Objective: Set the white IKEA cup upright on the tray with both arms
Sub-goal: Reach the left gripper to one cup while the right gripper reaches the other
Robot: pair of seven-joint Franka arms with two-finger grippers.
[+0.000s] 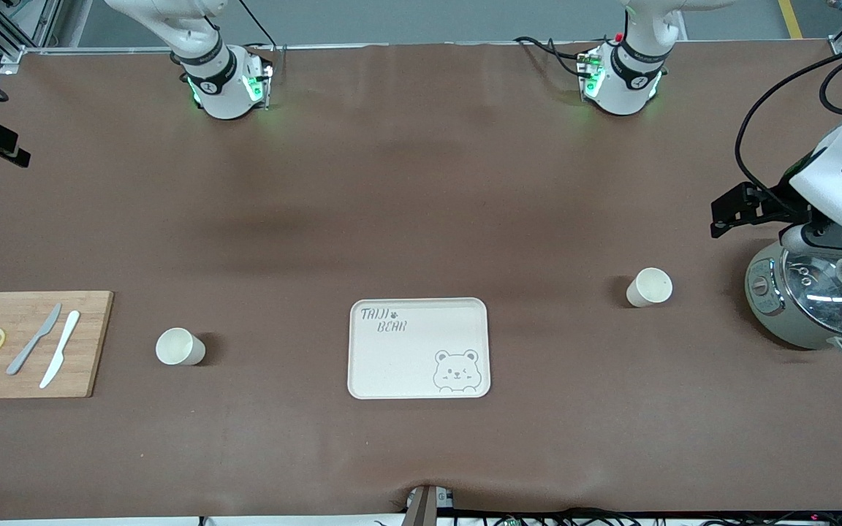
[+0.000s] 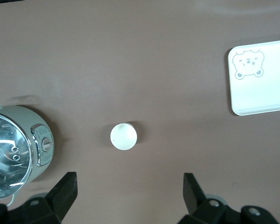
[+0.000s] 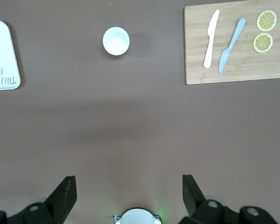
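Two white cups stand upright on the brown table. One cup [image 1: 649, 286] is toward the left arm's end, beside a pot; it also shows in the left wrist view [image 2: 123, 136]. The other cup [image 1: 180, 346] is toward the right arm's end, near the cutting board, and shows in the right wrist view [image 3: 116, 41]. The cream bear tray [image 1: 406, 358] lies empty between them, seen also in both wrist views [image 2: 261, 93] [image 3: 2, 51]. My left gripper [image 1: 728, 212] [image 2: 129, 179] is open and empty, up over the table by the pot. My right gripper [image 3: 129, 182] is open and empty, high over its own base, at the left edge of the front view.
A grey pot with a glass lid [image 1: 816, 299] [image 2: 14, 149] stands at the left arm's end. A wooden cutting board [image 1: 92, 343] [image 3: 196, 56] at the right arm's end holds two knives and two lemon slices.
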